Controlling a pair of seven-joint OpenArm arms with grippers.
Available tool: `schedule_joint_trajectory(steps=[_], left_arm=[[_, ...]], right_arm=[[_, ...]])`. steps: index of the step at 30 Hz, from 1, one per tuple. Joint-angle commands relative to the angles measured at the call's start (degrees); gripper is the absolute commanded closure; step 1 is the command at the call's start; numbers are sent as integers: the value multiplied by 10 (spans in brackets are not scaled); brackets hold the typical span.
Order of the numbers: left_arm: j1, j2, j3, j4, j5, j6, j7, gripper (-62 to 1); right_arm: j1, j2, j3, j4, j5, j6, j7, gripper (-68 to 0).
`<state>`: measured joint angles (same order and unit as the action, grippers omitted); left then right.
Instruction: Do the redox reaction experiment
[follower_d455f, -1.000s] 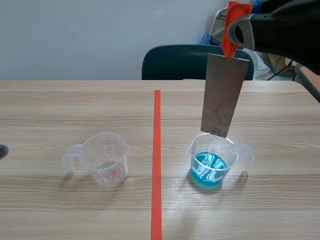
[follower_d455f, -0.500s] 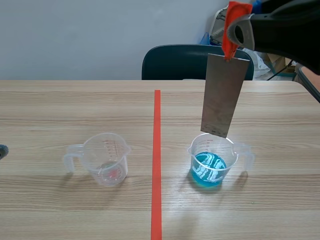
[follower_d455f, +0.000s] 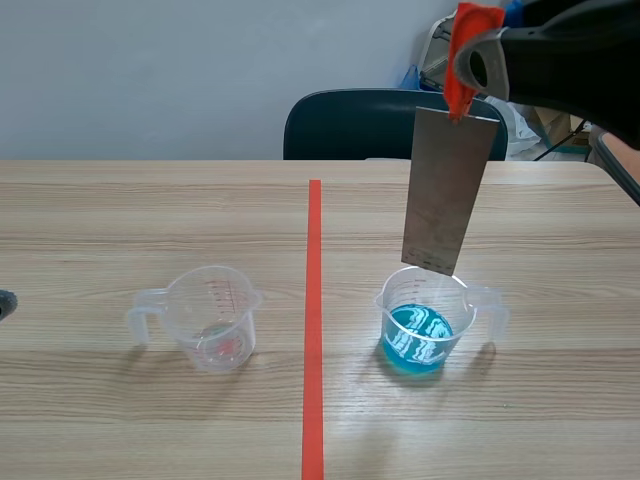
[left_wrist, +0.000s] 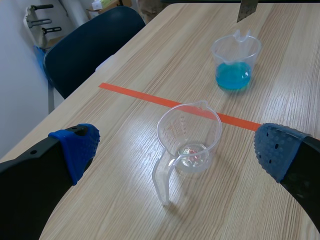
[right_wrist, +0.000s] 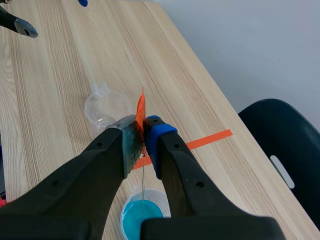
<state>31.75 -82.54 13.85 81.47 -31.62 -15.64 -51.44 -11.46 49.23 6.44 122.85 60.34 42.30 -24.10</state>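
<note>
Clamped in our right claw (right_wrist: 142, 131) by its orange tab (right_wrist: 141, 106), the metal strip (follower_d455f: 445, 190) looks stiff, light and slick, hanging at twelve o'clock of the blue cup (follower_d455f: 425, 325).

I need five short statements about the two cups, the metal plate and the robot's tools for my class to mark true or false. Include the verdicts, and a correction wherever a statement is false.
1. The right tool is shut on the metal plate. True.
2. The metal plate's lower end sits in the blue liquid. False: it hangs above the liquid, over the blue-filled cup.
3. The left tool is open. True.
4. Both cups stand on one side of the tape line. False: the clear cup is on the left arm's side, the blue-filled cup on the right arm's.
5. The clear cup lies tipped on its side. False: it stands upright.
</note>
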Motion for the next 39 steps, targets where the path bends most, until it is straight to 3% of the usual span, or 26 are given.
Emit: schedule_joint_trajectory(steps=[1,5,12,23,32,39], left_arm=[[0,1,-2,10,-7,-1,-10,-623],[0,2,-2,10,-7,-1,-10,-623],[0,8,-2,10,-6,-1,-10,-623],[0,9,-2,10,-3,-1,1,-623],[2,8,-2,10,-4,-1,-2,-623],[48,-12,-2,6,-8,-2,-50,-623]], right_arm=[[10,6,6,5,9,4,9,-8],[19,6,-2,5,10,4,9,-8],[83,0,-68,5,10,4,6,-9],[219,-58,-199,-24,-3,4,-24,-8],[341,-126,-307,-102,-4,2,-54,-8],[411,-178,-371,-157,-4,2,-65,-8]])
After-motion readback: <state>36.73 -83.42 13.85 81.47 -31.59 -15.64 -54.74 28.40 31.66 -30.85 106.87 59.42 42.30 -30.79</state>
